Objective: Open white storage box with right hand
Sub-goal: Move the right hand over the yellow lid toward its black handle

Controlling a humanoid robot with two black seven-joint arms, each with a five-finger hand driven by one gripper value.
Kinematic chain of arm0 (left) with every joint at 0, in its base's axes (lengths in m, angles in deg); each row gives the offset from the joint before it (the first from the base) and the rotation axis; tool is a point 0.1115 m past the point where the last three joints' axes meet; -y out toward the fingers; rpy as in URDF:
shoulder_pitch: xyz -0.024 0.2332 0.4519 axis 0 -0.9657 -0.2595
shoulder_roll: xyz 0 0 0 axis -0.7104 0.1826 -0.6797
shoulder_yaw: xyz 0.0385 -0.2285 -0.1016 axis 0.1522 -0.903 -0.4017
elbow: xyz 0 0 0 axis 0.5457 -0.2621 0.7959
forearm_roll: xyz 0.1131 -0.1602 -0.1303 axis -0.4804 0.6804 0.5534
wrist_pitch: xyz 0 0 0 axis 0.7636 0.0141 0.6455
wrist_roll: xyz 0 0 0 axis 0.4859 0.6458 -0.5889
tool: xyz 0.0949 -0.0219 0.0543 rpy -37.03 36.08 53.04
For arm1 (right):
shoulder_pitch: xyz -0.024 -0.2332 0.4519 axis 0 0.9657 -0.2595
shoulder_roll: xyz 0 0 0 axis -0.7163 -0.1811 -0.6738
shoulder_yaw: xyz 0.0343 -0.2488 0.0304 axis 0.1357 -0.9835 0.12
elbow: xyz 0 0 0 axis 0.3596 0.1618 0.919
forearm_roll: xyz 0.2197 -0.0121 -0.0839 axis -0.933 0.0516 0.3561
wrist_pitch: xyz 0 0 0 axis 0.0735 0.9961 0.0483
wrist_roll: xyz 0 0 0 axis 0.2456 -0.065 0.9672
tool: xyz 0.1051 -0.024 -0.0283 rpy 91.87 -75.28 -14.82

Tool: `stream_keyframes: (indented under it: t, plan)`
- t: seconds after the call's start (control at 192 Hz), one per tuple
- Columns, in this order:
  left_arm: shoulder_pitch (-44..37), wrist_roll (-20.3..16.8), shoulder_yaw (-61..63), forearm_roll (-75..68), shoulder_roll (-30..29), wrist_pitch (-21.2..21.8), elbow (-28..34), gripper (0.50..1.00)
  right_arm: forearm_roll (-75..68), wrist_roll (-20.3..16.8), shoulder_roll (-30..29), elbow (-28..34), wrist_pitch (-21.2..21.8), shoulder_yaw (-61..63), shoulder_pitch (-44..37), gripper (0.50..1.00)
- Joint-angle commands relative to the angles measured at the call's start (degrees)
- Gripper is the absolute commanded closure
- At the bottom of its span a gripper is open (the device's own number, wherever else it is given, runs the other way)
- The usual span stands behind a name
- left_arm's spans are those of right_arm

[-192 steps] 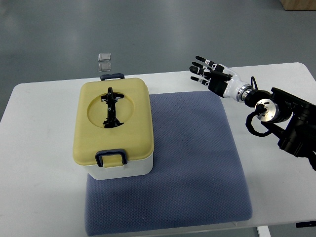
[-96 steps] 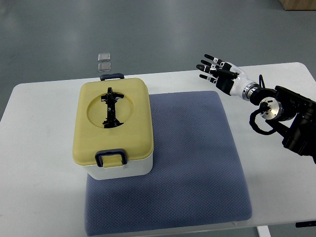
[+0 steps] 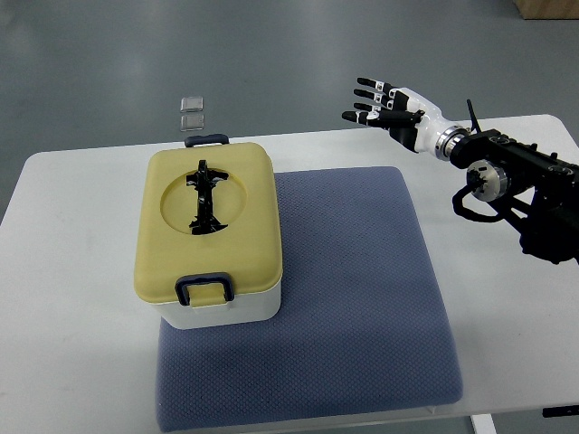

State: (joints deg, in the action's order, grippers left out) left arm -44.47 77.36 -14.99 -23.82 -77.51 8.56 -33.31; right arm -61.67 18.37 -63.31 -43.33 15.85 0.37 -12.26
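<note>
From my seat I see the white storage box (image 3: 220,306) sitting on the left part of a blue-grey mat (image 3: 353,298) that covers the middle of the white desk (image 3: 72,298). The box wears a yellowish lid (image 3: 244,244), and that lid is down — closed flat on the white body. A black carrying handle (image 3: 203,197) lies folded in the round hollow at the lid's centre. One dark blue latch (image 3: 204,288) sits at the near short end of the lid, and a second dark blue latch (image 3: 205,140) shows at the far short end; both look flat against the box.

My right hand (image 3: 391,108) comes in from the picture's right edge, on a black arm (image 3: 529,194) with a round silver joint. The hand hangs over the far edge of the desk, well apart from the box and to its right. Its fingers (image 3: 369,93) are spread and stretched out, pointing left toward the box side of the scene, and they hold nothing — no contact with the lid, the latches or the mat.

Beyond the desk, on the grey floor (image 3: 271,54), two small clear square pieces (image 3: 191,112) lie one just beside the other, near the far end of the box.
</note>
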Motion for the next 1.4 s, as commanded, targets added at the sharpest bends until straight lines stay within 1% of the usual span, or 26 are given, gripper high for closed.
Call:
stream_keyframes:
  t: [0.0, 0.203, 0.302, 0.375, 0.531, 0.661, 0.723, 0.801, 0.879, 0.957, 1.056, 1.28, 1.394]
  plan:
    - [0.0, 0.0, 0.0, 0.0, 0.0, 0.0, 0.0, 0.5, 6.5, 2.6, 2.7, 2.5, -0.1, -3.4, -3.1, 0.568]
    - [0.0, 0.0, 0.0, 0.0, 0.0, 0.0, 0.0, 0.5, 19.0, 8.5, 7.9, 8.7, 0.0, -11.9, -11.3, 0.568]
    - [0.0, 0.0, 0.0, 0.0, 0.0, 0.0, 0.0, 0.5, 28.0, 12.0, 9.7, 11.3, 0.1, -15.3, -16.2, 0.568]
    - [0.0, 0.0, 0.0, 0.0, 0.0, 0.0, 0.0, 0.5, 34.8, 14.7, 10.0, 13.1, 0.2, -16.4, -19.3, 0.568]
    - [0.0, 0.0, 0.0, 0.0, 0.0, 0.0, 0.0, 0.5, 47.1, 18.9, 9.7, 17.4, 0.4, -19.2, -25.6, 0.568]
    - [0.1, 0.0, 0.0, 0.0, 0.0, 0.0, 0.0, 0.5, 51.4, 22.1, 8.4, 19.7, 0.9, -21.8, -29.6, 0.568]
    - [0.1, 0.0, 0.0, 0.0, 0.0, 0.0, 0.0, 0.5, 53.5, 22.3, 6.9, 20.2, 0.8, -24.1, -31.2, 0.568]
    - [0.1, 0.0, 0.0, 0.0, 0.0, 0.0, 0.0, 0.5, 58.6, 22.5, 2.5, 20.4, 0.2, -27.8, -34.7, 0.568]
    - [0.1, 0.0, 0.0, 0.0, 0.0, 0.0, 0.0, 0.5, 62.0, 23.0, -0.3, 20.4, -0.4, -30.5, -37.4, 0.568]
    - [0.2, 0.0, 0.0, 0.0, 0.0, 0.0, 0.0, 0.5, 63.4, 24.0, -1.9, 20.4, -1.3, -32.0, -39.9, 0.568]
    - [0.2, 0.0, 0.0, 0.0, 0.0, 0.0, 0.0, 0.5, 64.5, 24.4, -5.0, 20.4, -1.3, -34.2, -42.8, 0.568]
    - [0.3, 0.0, 0.0, 0.0, 0.0, 0.0, 0.0, 0.5, 67.2, 24.4, -12.4, 19.8, -1.3, -40.6, -45.6, 0.568]
    - [0.3, 0.0, 0.0, 0.0, 0.0, 0.0, 0.0, 0.5, 67.4, 24.2, -13.6, 18.2, -1.3, -41.9, -46.2, 0.568]
